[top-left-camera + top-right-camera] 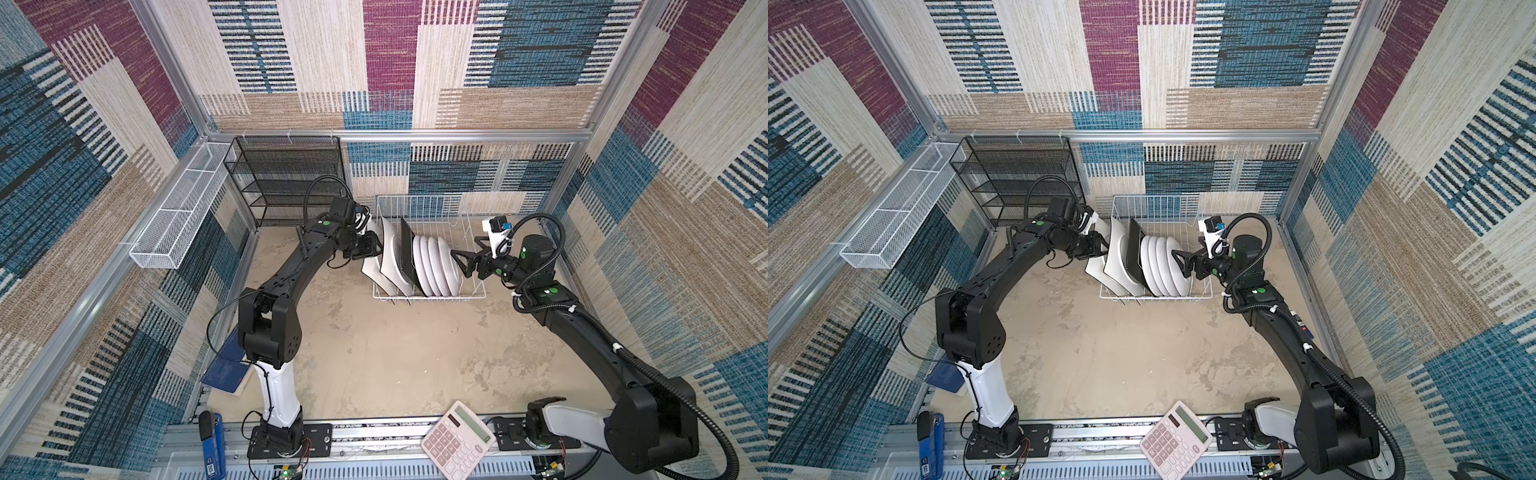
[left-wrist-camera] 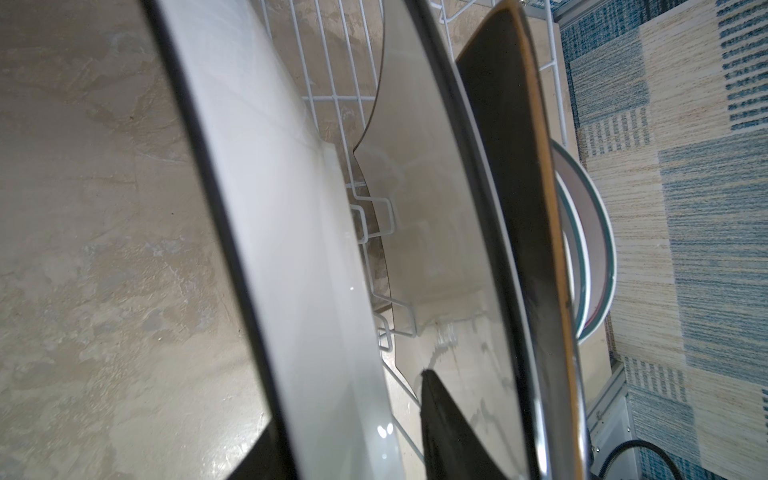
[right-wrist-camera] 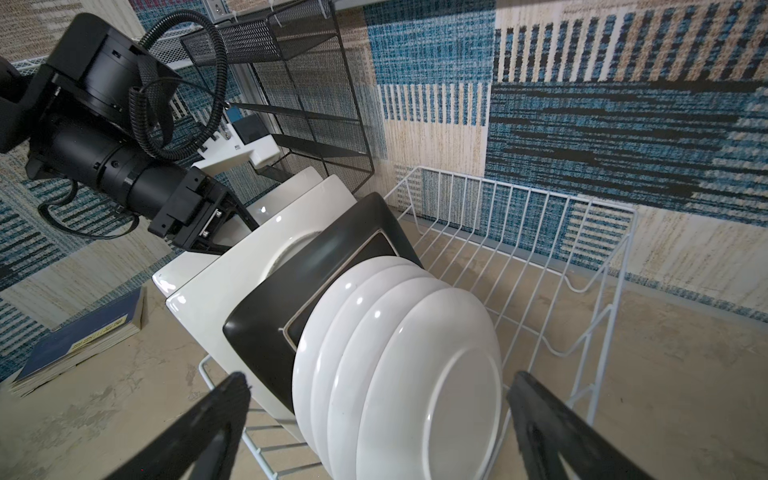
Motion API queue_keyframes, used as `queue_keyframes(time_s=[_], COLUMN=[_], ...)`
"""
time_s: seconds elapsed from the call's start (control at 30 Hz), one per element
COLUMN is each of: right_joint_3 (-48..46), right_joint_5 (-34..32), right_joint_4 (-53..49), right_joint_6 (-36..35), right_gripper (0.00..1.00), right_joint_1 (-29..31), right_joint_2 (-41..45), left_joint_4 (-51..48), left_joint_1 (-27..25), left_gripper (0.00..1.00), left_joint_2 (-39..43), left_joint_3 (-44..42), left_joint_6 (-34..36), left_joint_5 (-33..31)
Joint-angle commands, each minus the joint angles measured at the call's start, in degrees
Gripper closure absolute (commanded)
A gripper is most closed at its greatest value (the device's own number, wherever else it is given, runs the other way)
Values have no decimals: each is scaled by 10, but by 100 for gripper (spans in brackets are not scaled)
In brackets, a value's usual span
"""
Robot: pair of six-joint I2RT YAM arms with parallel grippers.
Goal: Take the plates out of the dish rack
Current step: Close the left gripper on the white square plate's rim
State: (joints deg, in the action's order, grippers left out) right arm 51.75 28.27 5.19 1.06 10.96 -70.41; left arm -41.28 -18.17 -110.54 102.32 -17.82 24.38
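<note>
The dish rack (image 1: 419, 208) at the back of your counter (image 1: 395, 353) holds all seven plates (image 1: 436, 266) upright. Your left pincer (image 2: 353, 419) straddles the outermost large white plate (image 2: 291, 249); whether it's clamped, I cannot tell. Your right pincer (image 3: 380, 380) gapes by the small round plates (image 3: 436, 374). Next, I judge: grip firmly, lift clear.

Stereo pair overhead, two wrist close-ups.
Both top views look down over the whole surface (image 1: 395, 353); wrist views face the plates (image 3: 399, 374) closely from opposite ends.
</note>
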Motion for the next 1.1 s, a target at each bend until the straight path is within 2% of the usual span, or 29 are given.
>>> queue_keyframes(time_s=[0.0, 0.13, 0.53, 0.83, 1.07], right_joint_3=[0, -5, -6, -5, -4], right_joint_5=[-12, -9, -15, -20, -20], right_joint_4=[18, 24, 25, 25, 30], right_joint_6=[5, 5, 3, 1, 5], right_gripper=[1, 1, 1, 1, 1], right_joint_1=[1, 1, 1, 2, 1], right_joint_2=[3, 2, 8, 10, 10], left_joint_4=[-8, -8, -8, -9, -9], left_joint_1=[-3, -3, -4, -4, -4], left_gripper=[61, 62, 75, 86, 99], left_joint_2=[-5, -5, -6, -10, -11], left_joint_3=[2, 0, -6, -6, 1], left_joint_6=[-10, -15, -36, -52, -65], left_joint_5=[10, 13, 19, 22, 33])
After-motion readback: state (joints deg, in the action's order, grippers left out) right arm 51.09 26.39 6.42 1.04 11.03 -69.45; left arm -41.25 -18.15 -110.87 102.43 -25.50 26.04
